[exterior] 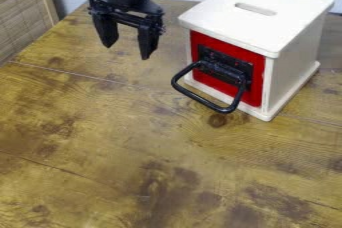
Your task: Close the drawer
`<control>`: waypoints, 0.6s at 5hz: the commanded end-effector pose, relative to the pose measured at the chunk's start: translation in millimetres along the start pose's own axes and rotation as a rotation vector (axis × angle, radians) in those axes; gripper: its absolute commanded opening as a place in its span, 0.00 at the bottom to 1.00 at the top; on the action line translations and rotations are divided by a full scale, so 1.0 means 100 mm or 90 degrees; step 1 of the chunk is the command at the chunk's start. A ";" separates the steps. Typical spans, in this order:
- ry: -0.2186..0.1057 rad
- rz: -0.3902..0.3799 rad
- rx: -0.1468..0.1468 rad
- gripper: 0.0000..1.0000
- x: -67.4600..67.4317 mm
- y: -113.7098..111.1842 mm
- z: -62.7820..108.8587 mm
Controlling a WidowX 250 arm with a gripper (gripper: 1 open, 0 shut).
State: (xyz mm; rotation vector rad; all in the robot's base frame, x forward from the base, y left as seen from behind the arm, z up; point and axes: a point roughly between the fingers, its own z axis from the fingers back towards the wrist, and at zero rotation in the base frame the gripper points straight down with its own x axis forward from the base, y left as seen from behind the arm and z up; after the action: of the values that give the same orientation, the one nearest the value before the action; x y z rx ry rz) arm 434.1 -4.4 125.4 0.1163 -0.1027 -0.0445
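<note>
A cream-white cube box with a slot on top stands at the right of the wooden table. Its drawer shows as a red front panel with a black inset plate, and the panel sits flush with the box face. A large black loop handle hangs forward and down from the panel toward the table. My black gripper hovers to the left of the box, fingers pointing down and spread open, with nothing between them. It is clear of the handle and the box.
The wooden table has a worn, mottled surface. A slatted wooden panel stands at the far left edge. A pale wall runs behind the table.
</note>
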 end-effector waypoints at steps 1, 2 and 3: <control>-0.062 -0.002 -0.001 1.00 0.02 -0.01 0.35; -0.070 -0.016 -0.009 1.00 -0.09 0.09 0.39; -0.082 -0.011 -0.010 1.00 -0.14 0.19 0.44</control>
State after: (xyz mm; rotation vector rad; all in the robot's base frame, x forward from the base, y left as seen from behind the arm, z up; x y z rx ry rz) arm 417.7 4.7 122.7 0.0931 -0.1109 -0.0874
